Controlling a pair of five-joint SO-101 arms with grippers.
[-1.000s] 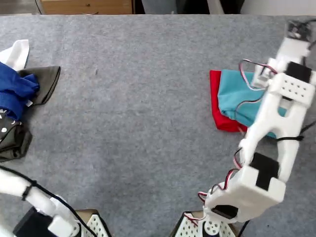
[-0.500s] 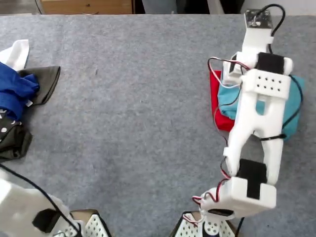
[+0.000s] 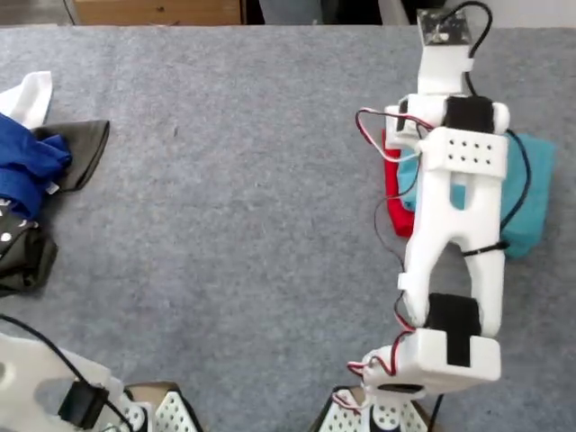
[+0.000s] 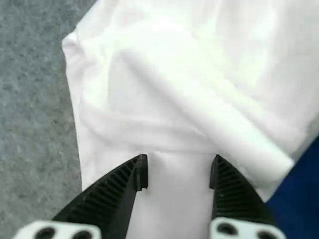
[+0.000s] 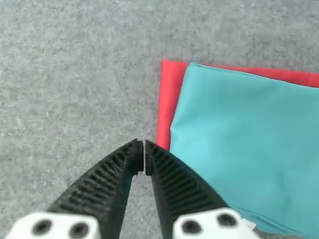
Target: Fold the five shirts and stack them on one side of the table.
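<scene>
A folded teal shirt [image 5: 244,149] lies on a folded red shirt [image 5: 167,104] at the table's right side. My right gripper [image 5: 144,152] is shut and holds nothing; it hangs over bare table just beside the red shirt's edge. In the high view the right arm [image 3: 454,207] stretches over the teal shirt [image 3: 531,198] and the red shirt [image 3: 393,193]. My left gripper [image 4: 179,172] stands open just over a crumpled white shirt [image 4: 174,74], with a blue shirt [image 4: 299,204] beside it. The left arm [image 3: 36,382] sits at the near left corner.
At the left edge lies a loose pile: the white shirt [image 3: 31,94], the blue shirt [image 3: 27,166], a dark olive shirt [image 3: 85,144] and a dark spotted one [image 3: 22,256]. Grey felt table [image 3: 234,198] spreads between pile and stack.
The right arm has swung left from the table's right edge and now lies over the teal and red stack. The left arm's part at the near left corner has shifted lower.
</scene>
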